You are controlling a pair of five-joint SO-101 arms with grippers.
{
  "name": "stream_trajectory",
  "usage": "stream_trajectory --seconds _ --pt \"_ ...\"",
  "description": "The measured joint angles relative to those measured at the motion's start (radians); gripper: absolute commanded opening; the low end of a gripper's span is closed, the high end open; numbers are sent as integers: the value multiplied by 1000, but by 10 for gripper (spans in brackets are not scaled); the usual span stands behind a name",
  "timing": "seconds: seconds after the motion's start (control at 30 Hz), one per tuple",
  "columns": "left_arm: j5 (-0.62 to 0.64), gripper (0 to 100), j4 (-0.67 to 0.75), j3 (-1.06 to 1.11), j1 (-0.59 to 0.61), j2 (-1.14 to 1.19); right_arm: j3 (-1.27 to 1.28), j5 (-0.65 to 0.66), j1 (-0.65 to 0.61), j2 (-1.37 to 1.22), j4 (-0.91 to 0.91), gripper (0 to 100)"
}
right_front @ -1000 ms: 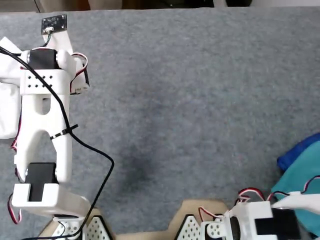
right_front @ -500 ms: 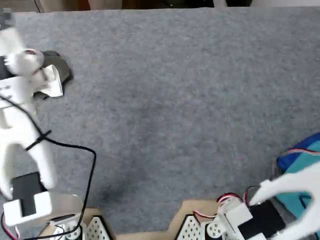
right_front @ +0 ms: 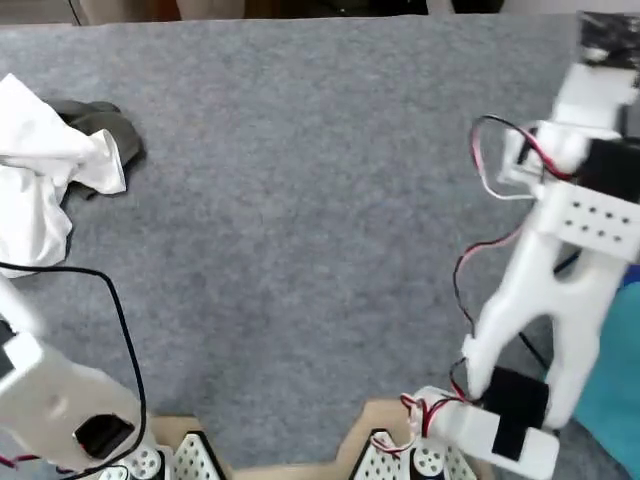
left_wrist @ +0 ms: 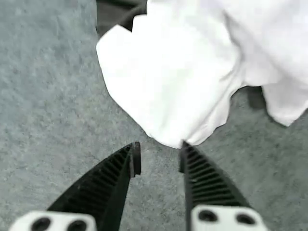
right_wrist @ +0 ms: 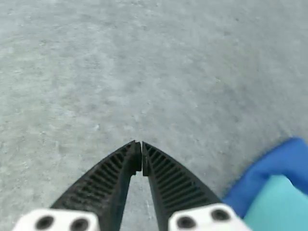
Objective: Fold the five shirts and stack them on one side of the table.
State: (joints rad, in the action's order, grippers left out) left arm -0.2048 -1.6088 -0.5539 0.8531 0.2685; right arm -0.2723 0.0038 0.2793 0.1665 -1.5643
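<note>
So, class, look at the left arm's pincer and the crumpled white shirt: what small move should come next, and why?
Probably ease the left pincer forward and shut it on the near edge of the white shirt. Its jaws stand open, that edge lies just past their tips, and the shirt is crumpled, not yet folded.

A heaped shirt (right_front: 40, 170) lay at the left edge of the tabletop (right_front: 320, 200), partly over a second shirt (right_front: 112, 125) just behind it, while well apart at the right edge a third shirt (right_wrist: 281, 202) lay on a fourth shirt (right_wrist: 267, 166).
</note>
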Motion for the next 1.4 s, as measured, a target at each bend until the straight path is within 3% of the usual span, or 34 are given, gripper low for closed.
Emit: stream_trajectory --seconds 0.2,0.4,0.47,0.7,0.83,1.07,1.17,1.4 --pt "17 179 9 -9 3 226 -60 0 -40 -63 -40 5" --pt "58 11 210 -9 32 405 -72 0 -46 -68 -91 5" --pt "60 19 242 -9 28 440 -72 0 -46 -68 -94 5" --pt "72 19 253 -9 15 437 -72 0 -46 -68 -97 5" --pt "114 19 190 -44 -34 301 -72 0 -46 -68 -97 5" --pt "124 19 78 -69 -347 -25 -110 0 -46 -77 -130 5" --pt "130 19 11 -69 -551 -144 -118 0 -46 -94 -150 5" --pt "256 19 -3 -43 -1016 -241 -123 0 6 -135 -158 6"
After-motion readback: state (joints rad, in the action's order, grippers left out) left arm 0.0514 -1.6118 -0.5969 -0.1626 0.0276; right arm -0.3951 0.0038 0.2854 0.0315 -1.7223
